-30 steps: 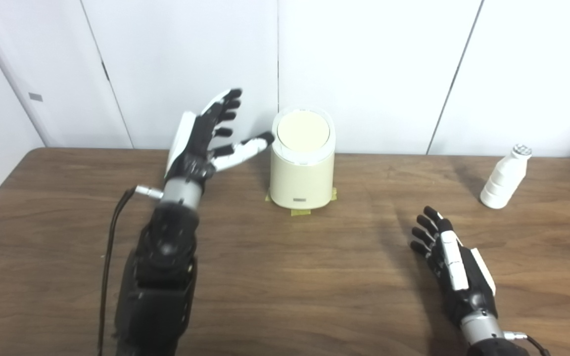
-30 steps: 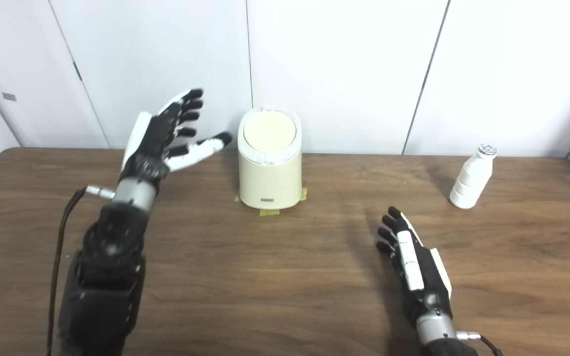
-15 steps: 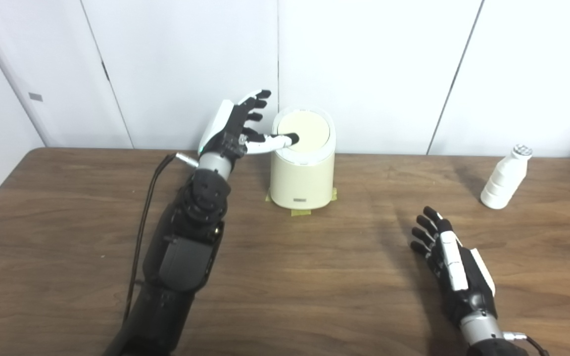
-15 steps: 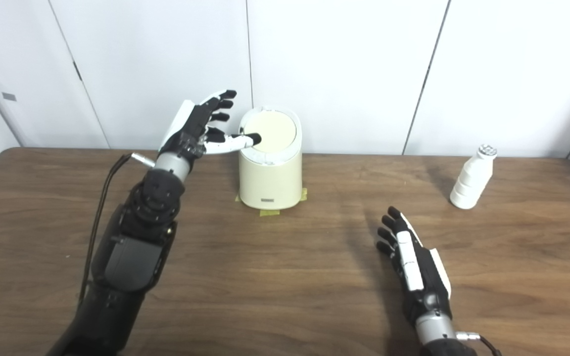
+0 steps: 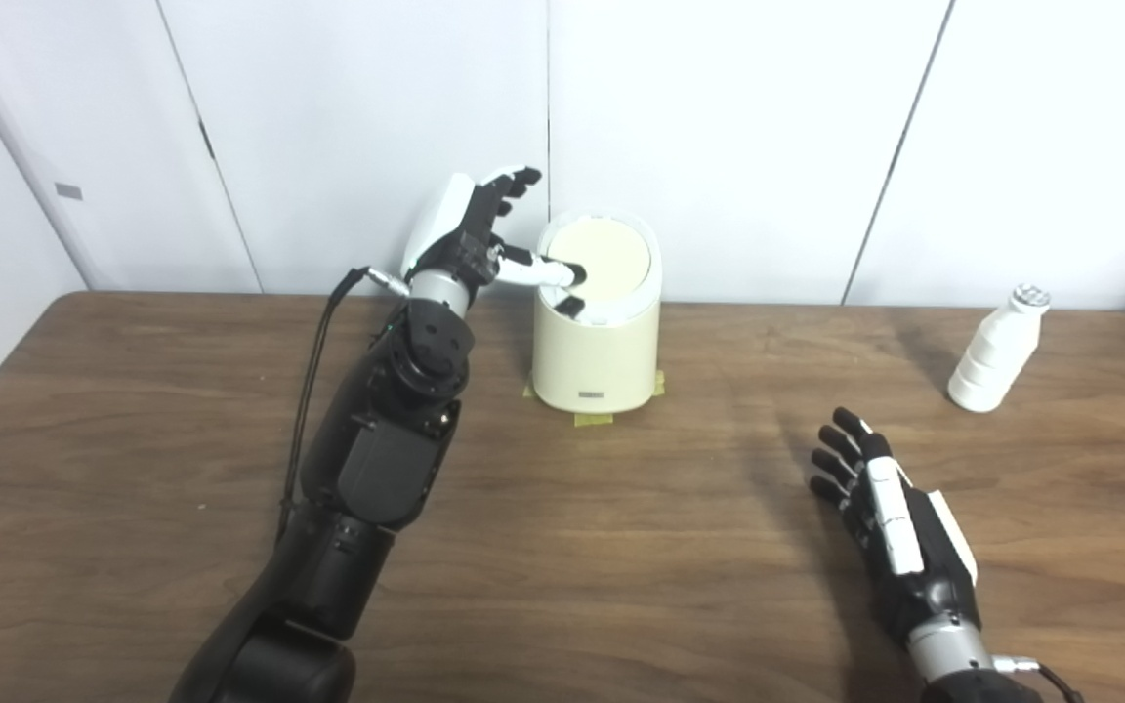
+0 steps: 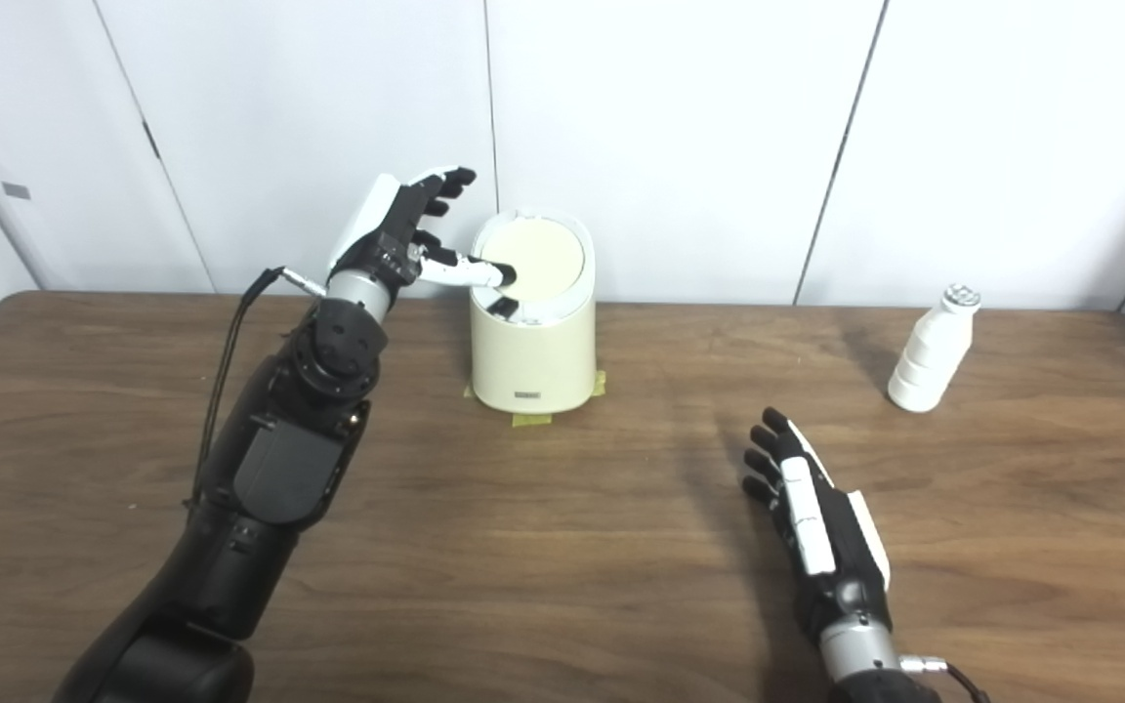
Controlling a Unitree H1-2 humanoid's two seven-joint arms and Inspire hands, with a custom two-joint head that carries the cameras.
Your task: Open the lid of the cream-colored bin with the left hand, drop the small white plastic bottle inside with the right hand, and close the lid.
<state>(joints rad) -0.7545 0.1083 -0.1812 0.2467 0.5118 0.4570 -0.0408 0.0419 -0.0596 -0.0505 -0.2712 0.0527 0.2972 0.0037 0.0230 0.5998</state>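
White wall panels stand behind a dark wooden table [image 5: 562, 547], where the cream bin [image 5: 597, 332] sits at the far middle on bits of yellow tape [image 5: 592, 420], lid [image 5: 600, 258] down. Over on the left, the left robot hand [image 5: 470, 234] is up at the bin's rim with its thumb laid on the near-left edge of the lid and the other fingers spread above, grasping nothing. Near right, the right robot hand [image 5: 890, 517] hovers open above the table, well apart from the white bottle [image 5: 995, 350] standing upright far right.
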